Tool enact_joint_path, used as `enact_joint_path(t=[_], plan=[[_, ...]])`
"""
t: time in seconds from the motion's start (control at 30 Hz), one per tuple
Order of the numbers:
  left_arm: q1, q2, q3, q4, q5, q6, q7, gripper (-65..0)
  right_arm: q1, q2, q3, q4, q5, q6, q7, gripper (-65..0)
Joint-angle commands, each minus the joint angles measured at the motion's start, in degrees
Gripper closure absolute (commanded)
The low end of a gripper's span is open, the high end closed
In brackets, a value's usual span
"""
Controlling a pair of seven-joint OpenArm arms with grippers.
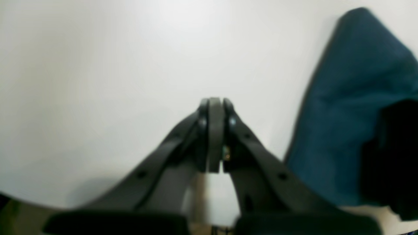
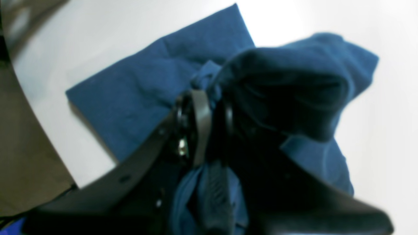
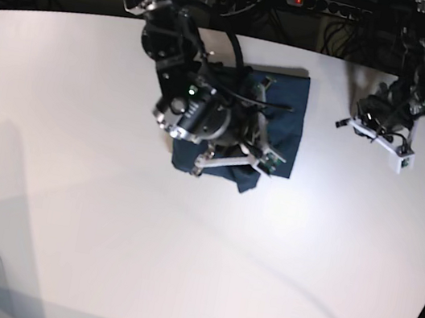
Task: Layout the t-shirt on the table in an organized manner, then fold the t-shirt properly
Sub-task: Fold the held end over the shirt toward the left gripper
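The dark navy-blue cloth t-shirt lies folded into a compact block toward the far side of the smooth matte white table, 1 end bunched upward; the right gripper sits over it with its jaws pinching a gathered fold of the cloth, which drapes over the fingers; the left gripper hangs above bare tabletop beside the shirt, jaws pressed together on nothing; both arms reach in from the far edge.
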Motion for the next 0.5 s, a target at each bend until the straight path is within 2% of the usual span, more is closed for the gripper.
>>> enact_joint_path(t=[0.0, 0.23, 0.47], plan=[[-0.71, -0.52, -0.18, 0.76, -0.82, 0.27, -0.59, -0.2, 0.98, -0.79, -1.11, 1.16, 0.89, 0.36, 1.34, 0.0], [-2.64, 0.01, 0.44, -1.44, -0.82, 0.27, -0.59, -0.2, 1.69, -0.79, -6.56, 2.21, 0.89, 0.36, 1.16, 0.0], [-4.93, -0.08, 6.51, -6.89, -0.82, 0.27, -1.11, -0.2, 1.69, -0.79, -8.23, 3.88, 0.89, 0.36, 1.34, 0.0]])
